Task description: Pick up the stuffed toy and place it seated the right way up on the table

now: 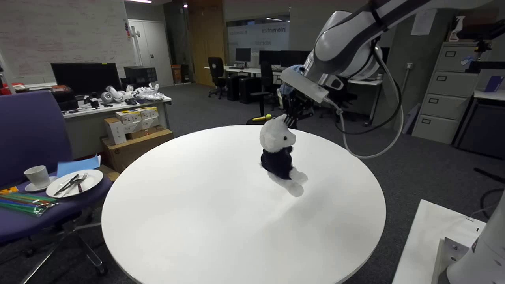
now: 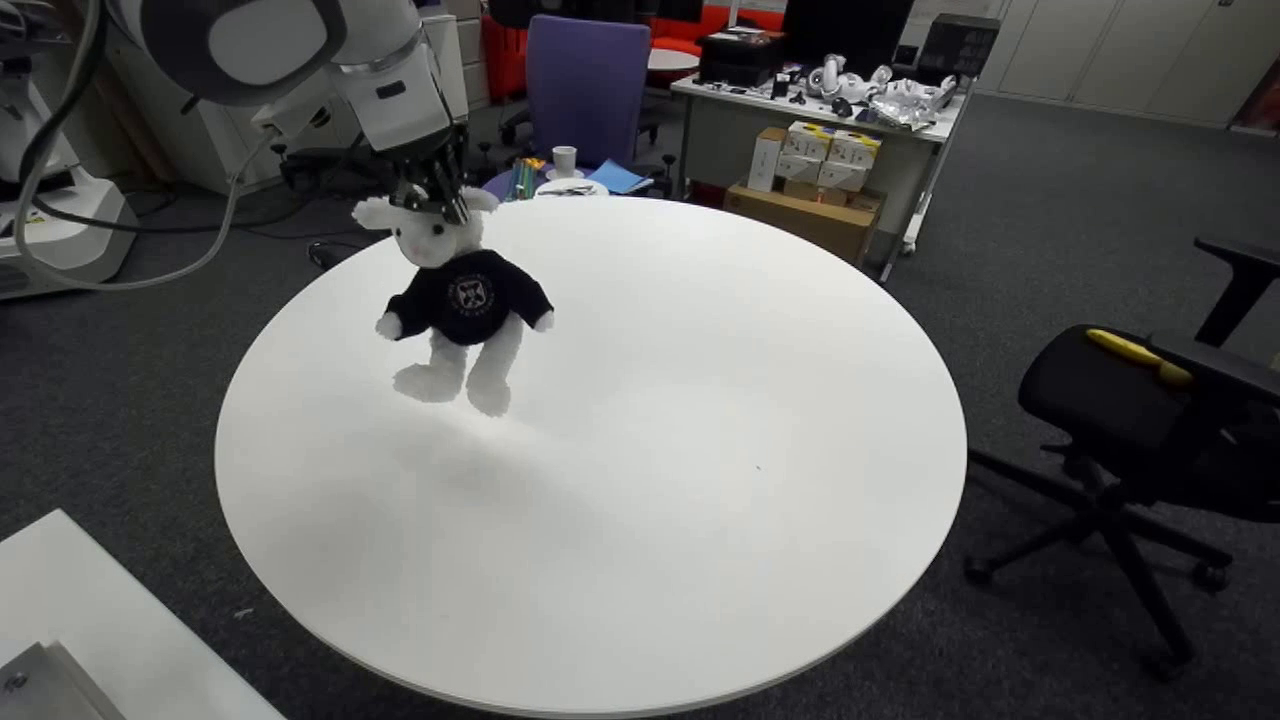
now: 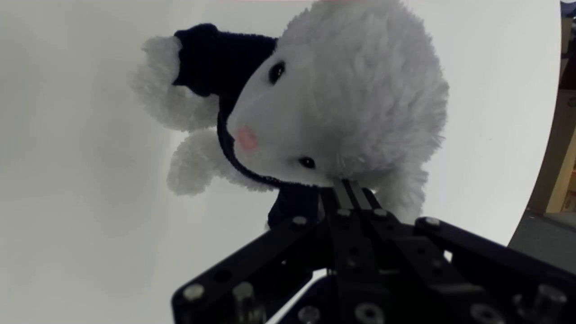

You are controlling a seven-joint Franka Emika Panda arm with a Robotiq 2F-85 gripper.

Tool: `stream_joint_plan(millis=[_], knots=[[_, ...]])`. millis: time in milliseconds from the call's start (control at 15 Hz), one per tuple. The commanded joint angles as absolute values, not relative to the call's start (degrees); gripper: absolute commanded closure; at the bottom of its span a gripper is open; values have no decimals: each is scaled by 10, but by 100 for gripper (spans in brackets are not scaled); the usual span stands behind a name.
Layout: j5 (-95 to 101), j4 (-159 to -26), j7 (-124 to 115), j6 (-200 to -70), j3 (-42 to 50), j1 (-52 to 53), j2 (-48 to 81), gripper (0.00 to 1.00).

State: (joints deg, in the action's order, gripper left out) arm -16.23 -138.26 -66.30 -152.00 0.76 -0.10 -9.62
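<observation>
The stuffed toy, a plush lamb with a white head and a navy jumper, shows in both exterior views and the wrist view. It is upright, head up, legs down and forward, over the white round table. I cannot tell whether its feet or bottom touch the table top. My gripper is above it, its fingers almost together on the side of the head by an ear. The fingertips are partly hidden in the fur.
A purple chair by the table holds a plate, a cup and cutlery. A black chair with a yellow banana stands beside the table. The robot's white base stand is near the table edge.
</observation>
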Motion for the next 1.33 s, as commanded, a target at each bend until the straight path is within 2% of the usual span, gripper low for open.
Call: stream_joint_plan(millis=[0, 733, 1267], knots=[[-190, -1420, -655, -1536, 13, -15, -123, 97], [-232, -1476, -656, -1544, 35, -40, -125, 97], [-195, -1409, -727, -1568, 10, -36, -9, 97]])
